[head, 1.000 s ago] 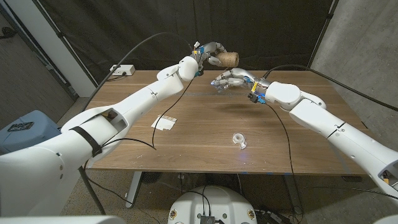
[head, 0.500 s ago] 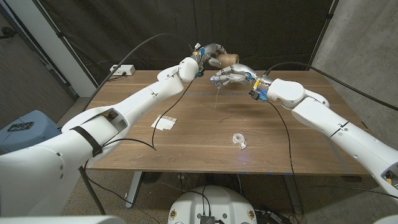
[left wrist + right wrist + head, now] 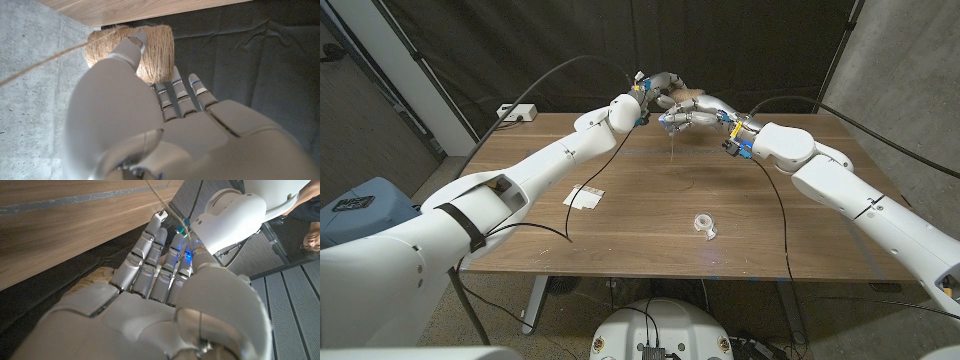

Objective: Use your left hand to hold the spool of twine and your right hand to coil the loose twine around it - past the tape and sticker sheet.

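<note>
My left hand [image 3: 658, 86] holds the spool of twine [image 3: 688, 93] up above the table's far edge. In the left wrist view its thumb presses on the brown spool [image 3: 132, 49], and a loose strand [image 3: 40, 68] leads off sideways. My right hand [image 3: 686, 117] is right beside the spool, just below it, fingers curled together. The twine [image 3: 161, 201] runs across its fingertips [image 3: 159, 222], and a thin strand [image 3: 677, 152] hangs from the hand toward the table. A bit of the spool [image 3: 92, 281] shows beyond the right palm.
A clear tape roll [image 3: 704, 224] lies on the wooden table [image 3: 800, 235] near the front middle. A white sticker sheet [image 3: 584, 197] lies to its left. A white box [image 3: 517, 112] with a cable sits at the far left corner. A person [image 3: 311, 235] is at the right wrist picture's edge.
My right hand has risen and moved toward the far edge, closing in on the spool. The hanging strand moved with it. The left hand and spool stayed about where they were.
</note>
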Tool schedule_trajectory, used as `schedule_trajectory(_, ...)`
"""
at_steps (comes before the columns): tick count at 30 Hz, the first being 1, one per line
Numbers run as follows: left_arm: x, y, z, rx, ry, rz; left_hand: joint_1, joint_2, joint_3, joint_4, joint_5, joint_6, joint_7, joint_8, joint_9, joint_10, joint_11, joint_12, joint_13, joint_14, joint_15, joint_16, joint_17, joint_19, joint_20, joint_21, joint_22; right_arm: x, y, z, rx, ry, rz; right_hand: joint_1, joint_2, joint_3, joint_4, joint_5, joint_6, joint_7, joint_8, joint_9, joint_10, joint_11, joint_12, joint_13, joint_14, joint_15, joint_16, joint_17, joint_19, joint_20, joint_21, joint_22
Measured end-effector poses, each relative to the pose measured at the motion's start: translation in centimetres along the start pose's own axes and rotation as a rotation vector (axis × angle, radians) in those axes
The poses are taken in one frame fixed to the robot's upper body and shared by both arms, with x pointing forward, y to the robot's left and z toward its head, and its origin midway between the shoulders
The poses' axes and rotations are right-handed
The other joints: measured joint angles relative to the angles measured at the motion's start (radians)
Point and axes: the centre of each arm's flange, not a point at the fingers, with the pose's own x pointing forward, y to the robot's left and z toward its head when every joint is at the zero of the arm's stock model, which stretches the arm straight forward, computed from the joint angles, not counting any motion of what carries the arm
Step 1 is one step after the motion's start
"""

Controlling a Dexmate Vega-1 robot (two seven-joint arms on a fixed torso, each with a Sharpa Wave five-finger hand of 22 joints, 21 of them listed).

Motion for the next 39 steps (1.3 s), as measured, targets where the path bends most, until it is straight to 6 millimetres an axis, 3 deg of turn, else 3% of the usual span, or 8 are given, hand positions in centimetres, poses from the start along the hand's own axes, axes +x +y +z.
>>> schedule_trajectory(39,0.5,-1.5,0.2,0.014,-0.007,-0.024,0.000,0.000,0.000,0.000,0.003,0.005,-0.003,0.000,0.000,0.000,0.000,0.002,0.006,0.000,0.000,0.000,0.000,0.000,0.000,0.000,0.000,0.4,-1.4,2.1,-0.011,-0.070,-0.039,0.004,0.004,0.000,0.000,0.000,0.008,0.002,-0.002,0.003,0.005,-0.005,-0.008,0.000,0.016,-0.006,0.000,0.000,0.007,0.000,0.012,0.005)
